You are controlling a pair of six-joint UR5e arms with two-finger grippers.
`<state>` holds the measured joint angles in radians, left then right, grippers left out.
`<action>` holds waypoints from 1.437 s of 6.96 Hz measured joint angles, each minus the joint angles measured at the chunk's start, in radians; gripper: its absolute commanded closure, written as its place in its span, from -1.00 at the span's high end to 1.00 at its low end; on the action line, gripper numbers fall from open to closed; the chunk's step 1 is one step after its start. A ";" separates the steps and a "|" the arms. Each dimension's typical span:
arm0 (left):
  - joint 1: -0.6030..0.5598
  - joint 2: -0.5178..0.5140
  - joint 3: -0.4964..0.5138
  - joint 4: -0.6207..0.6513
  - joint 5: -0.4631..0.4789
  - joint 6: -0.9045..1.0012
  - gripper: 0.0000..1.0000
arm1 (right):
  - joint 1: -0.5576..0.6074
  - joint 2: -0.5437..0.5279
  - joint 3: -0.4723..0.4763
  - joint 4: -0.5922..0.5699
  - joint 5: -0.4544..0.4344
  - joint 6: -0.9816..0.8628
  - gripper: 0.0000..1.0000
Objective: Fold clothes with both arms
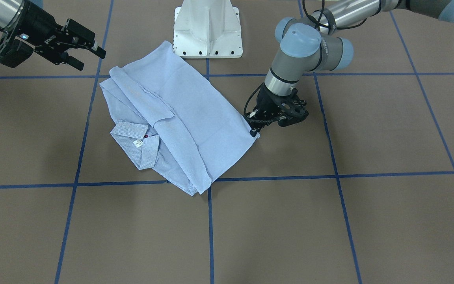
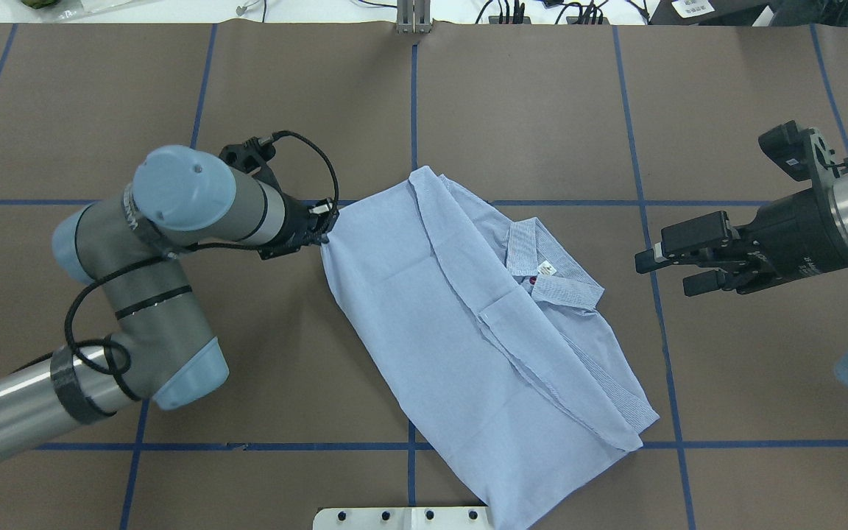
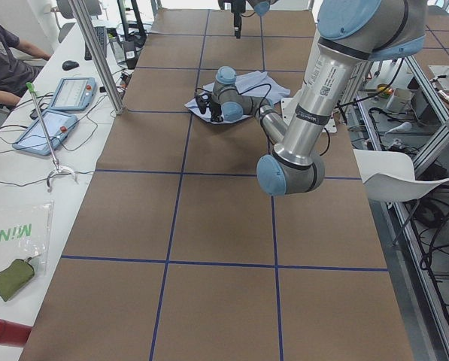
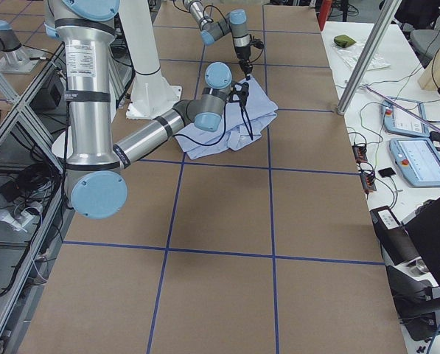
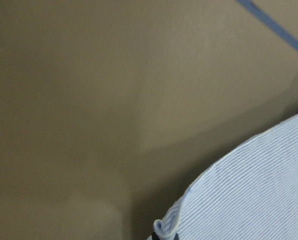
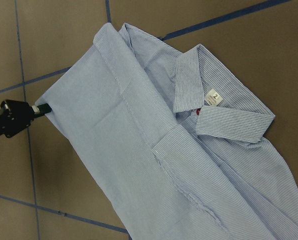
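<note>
My left pincer (image 2: 324, 234) is pinched closed on a corner of the shirt (image 2: 453, 316), which lies folded and spreads from there toward my right pincer (image 2: 659, 272). That one gapes wide and holds nothing, well clear of the collar (image 2: 553, 272).

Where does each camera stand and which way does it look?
Front-facing: across the table, faces the robot; base, left gripper, right gripper.
Overhead: behind the robot, looks down; shirt, both grippers.
Exterior left: table's left end; left arm near.
Exterior right: opposite end; right arm near.
Left wrist: close over the shirt's edge.
Right wrist: above the shirt; left gripper shows.
Shared: overhead, right wrist show the label.
</note>
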<state>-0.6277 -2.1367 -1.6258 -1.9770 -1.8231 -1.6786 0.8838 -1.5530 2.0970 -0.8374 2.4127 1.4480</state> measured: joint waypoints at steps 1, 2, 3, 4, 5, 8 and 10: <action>-0.046 -0.064 0.096 -0.003 0.002 0.039 -1.00 | 0.005 0.002 -0.002 0.000 -0.001 0.000 1.00; -0.080 -0.122 0.211 -0.057 0.005 0.074 -1.00 | 0.011 0.002 -0.003 0.000 -0.001 0.000 1.00; -0.102 -0.178 0.338 -0.168 0.018 0.089 -1.00 | 0.016 0.002 -0.003 0.000 -0.001 0.000 1.00; -0.112 -0.234 0.452 -0.285 0.055 0.094 -1.00 | 0.024 0.002 -0.002 0.000 -0.001 0.000 1.00; -0.115 -0.283 0.525 -0.358 0.090 0.095 -1.00 | 0.031 0.001 -0.002 0.000 -0.001 0.000 1.00; -0.116 -0.365 0.645 -0.474 0.141 0.095 -1.00 | 0.037 -0.001 -0.016 0.000 -0.003 0.000 1.00; -0.117 -0.374 0.663 -0.493 0.147 0.096 0.99 | 0.037 0.002 -0.025 -0.001 -0.011 0.000 1.00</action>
<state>-0.7444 -2.5103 -0.9628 -2.4702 -1.6758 -1.5831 0.9206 -1.5514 2.0719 -0.8386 2.4016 1.4481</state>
